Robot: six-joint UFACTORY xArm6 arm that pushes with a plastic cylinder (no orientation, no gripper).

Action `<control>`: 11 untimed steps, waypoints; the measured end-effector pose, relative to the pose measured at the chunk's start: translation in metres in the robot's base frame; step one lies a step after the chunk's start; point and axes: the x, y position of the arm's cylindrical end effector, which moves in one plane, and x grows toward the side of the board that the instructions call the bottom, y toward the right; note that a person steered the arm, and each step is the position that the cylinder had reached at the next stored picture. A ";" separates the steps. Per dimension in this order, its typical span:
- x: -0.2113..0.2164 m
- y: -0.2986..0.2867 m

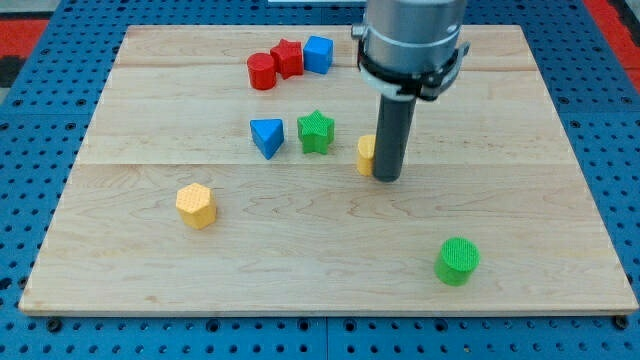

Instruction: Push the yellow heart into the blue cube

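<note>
The yellow heart (pixel 366 154) lies near the board's middle, mostly hidden behind my rod; only its left part shows. My tip (pixel 388 179) rests on the board touching or nearly touching the heart's right side. The blue cube (pixel 318 54) sits near the view's top, up and to the left of the heart, with a red star (pixel 288 58) touching its left side.
A red cylinder (pixel 262 72) sits left of the red star. A blue triangle (pixel 267 137) and a green star (pixel 316 131) lie left of the heart. A yellow hexagon (pixel 196 205) is at lower left, a green cylinder (pixel 458 260) at lower right.
</note>
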 end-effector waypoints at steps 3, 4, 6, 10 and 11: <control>-0.013 -0.033; -0.049 -0.057; -0.073 -0.053; -0.146 -0.070; -0.135 -0.045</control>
